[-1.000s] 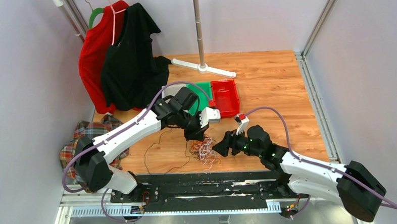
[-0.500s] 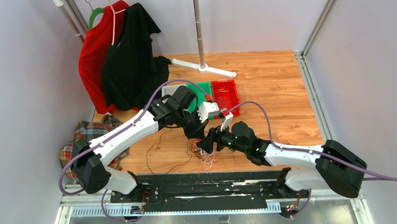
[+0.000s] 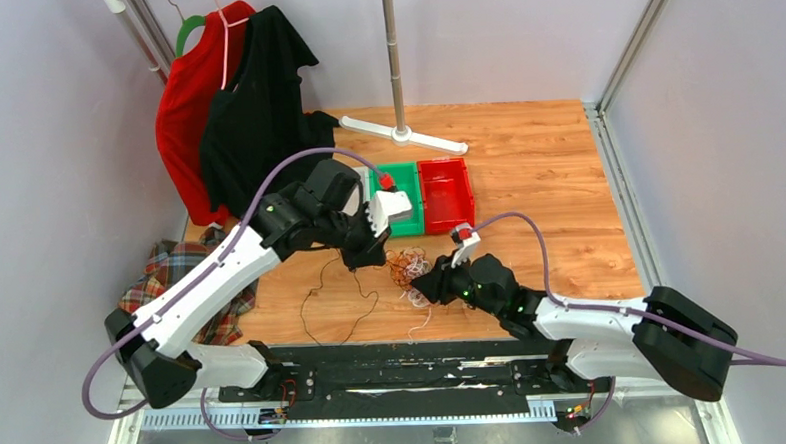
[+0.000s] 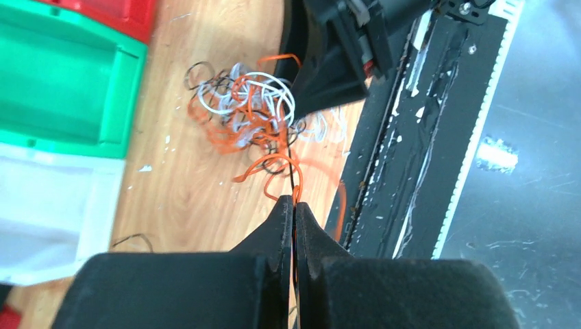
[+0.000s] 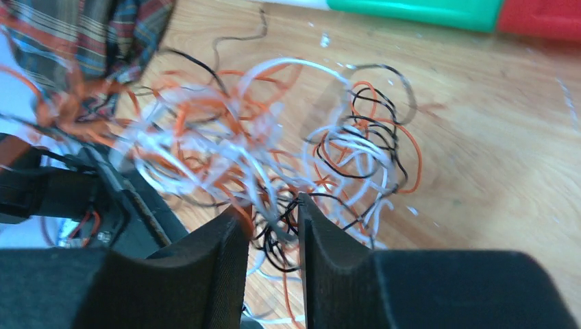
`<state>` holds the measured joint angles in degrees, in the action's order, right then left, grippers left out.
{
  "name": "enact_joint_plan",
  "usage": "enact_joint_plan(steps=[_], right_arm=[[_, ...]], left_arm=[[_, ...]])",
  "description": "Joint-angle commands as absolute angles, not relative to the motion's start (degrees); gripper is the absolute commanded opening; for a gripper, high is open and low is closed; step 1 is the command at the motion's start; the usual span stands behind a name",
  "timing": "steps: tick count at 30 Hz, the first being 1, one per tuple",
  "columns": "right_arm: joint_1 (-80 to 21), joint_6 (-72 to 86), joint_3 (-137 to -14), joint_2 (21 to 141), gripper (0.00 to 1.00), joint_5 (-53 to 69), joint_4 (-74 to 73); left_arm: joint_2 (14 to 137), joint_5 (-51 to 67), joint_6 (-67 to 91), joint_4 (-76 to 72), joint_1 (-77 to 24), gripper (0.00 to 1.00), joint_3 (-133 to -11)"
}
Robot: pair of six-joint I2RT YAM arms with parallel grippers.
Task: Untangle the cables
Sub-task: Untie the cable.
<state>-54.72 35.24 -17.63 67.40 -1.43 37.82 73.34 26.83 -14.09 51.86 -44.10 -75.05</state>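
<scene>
From above, at the middle of the wooden table [image 3: 567, 174], one tangle of cables [image 3: 407, 267] lies between the two grippers. The left gripper [image 3: 359, 265] is at its left side and the right gripper [image 3: 423, 282] touches its lower right side. One loose black wire [image 3: 324, 303] curls to the lower left of the tangle. Behind stand one green bin [image 3: 402, 197] and one red bin [image 3: 445, 191].

On the left wrist view, the left gripper [image 4: 294, 203] has its jaws closed on two thin strands, one black and one orange, which run up to the tangle [image 4: 250, 113] in the upper middle.

On the right wrist view, the right gripper [image 5: 273, 221] has its two fingers [image 5: 226, 240] a little apart. Several white, orange and black strands of the tangle [image 5: 288, 147] pass through this narrow gap. One plaid cloth [image 5: 103, 27] is in the upper left corner.
</scene>
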Motion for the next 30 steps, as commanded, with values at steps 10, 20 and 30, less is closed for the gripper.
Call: enact_joint_plan(steps=[10, 20, 30], right_arm=[[-54.5, 33.0, -8.3, 50.7, 0.26, -12.3, 19.0], [-53.4, 28.7, -11.5, 39.1, 0.39, -12.1, 10.4], [-57.8, 22.9, -26.7, 56.4, 0.66, -0.5, 24.2]], left_arm=[[65.3, 14.9, -25.0, 60.1, -39.6, 0.01, -80.9], [64.1, 21.7, -22.7, 61.2, -39.1, 0.01, -79.8], [64.9, 23.6, -21.0, 60.6, -39.1, 0.01, -80.2]])
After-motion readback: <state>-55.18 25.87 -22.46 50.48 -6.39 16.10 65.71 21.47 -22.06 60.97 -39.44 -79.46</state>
